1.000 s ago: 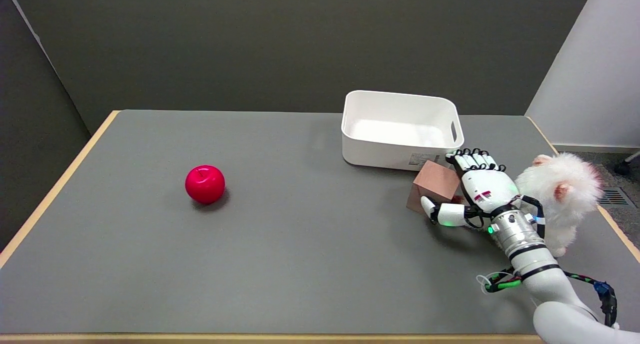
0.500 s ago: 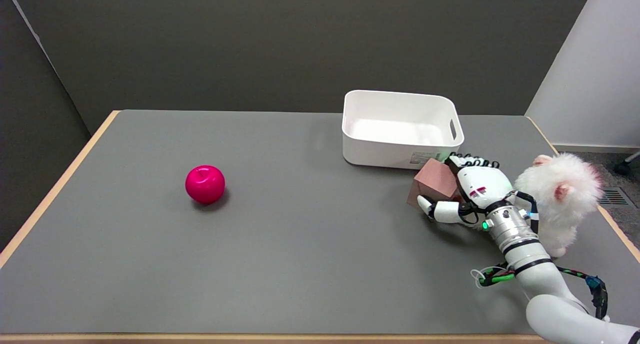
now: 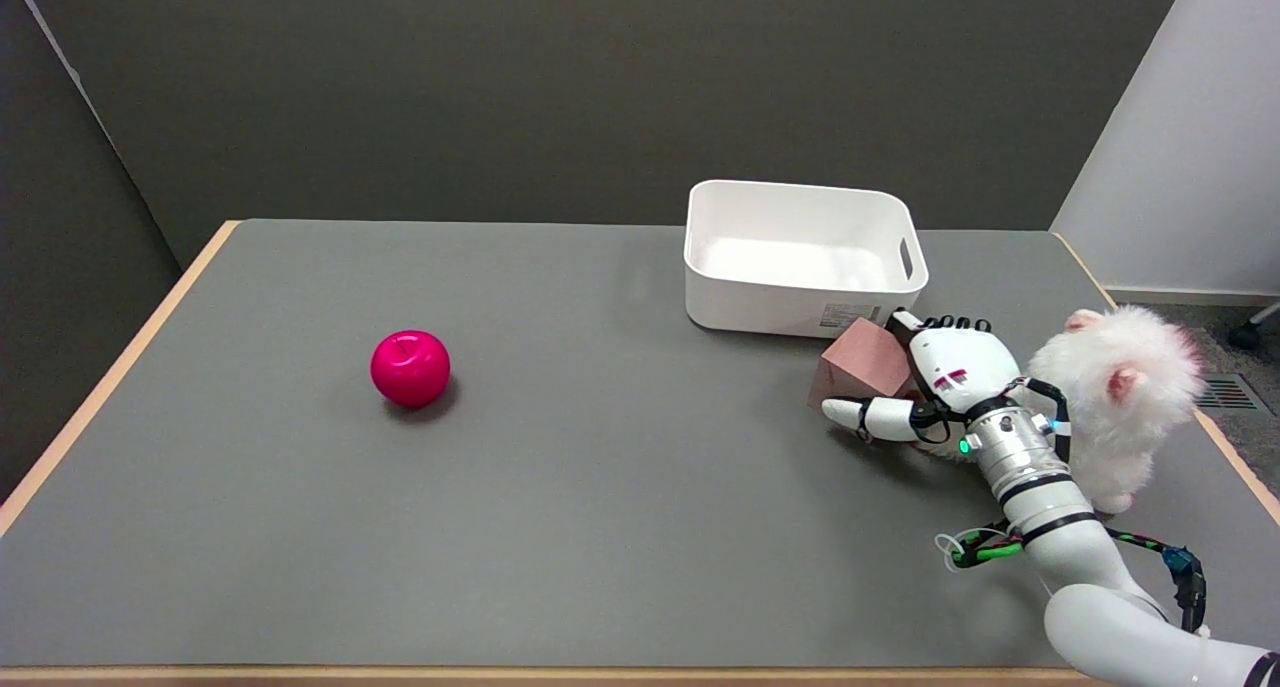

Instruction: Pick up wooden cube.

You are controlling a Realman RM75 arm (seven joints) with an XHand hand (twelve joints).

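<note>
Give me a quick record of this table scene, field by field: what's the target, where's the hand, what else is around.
target: wooden cube, tilted, just in front of the white bin
right hand: wrapped around the cube, thumb along its near side, fingers over its far right side
grasp: fingers on the cube; whether it is off the table cannot be told
bin: nothing visible inside
apple: red, far left on the grey table
plush toy: white, fluffy, right of the hand at the table's edge
</note>
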